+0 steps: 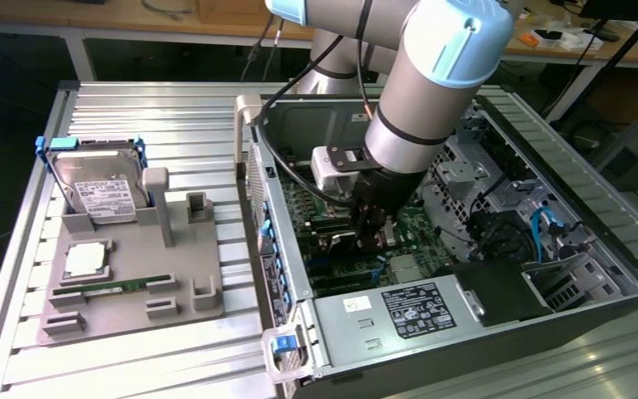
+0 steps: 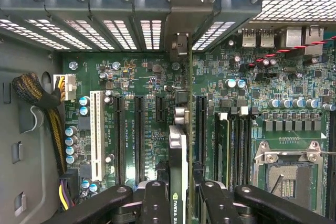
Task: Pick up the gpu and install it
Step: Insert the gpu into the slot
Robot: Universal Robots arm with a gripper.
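Already the pick-up half of the job looks done: the gripper is down inside the open computer case, and its dark fingers are pinching the gpu from both flat sides. The card is seen edge-on in the wrist view, a thin black slab with a green logo, held upright over the green motherboard, its silvery bracket end pointing toward the perforated rear wall of the case. It hangs among the long black expansion slots, roughly parallel to them, just beside the short slot and the next long one.

In the exterior view the arm reaches steeply into the middle of the case, which lies on its side on the ribbed metal table. Well apart, at the exterior view's left, the grey fixture carries the hard drive and the green RAM stick.

What is left, by judgement, is the install itself: whether the card's edge has entered a slot cannot be told from these views, and the grip on it has not been released
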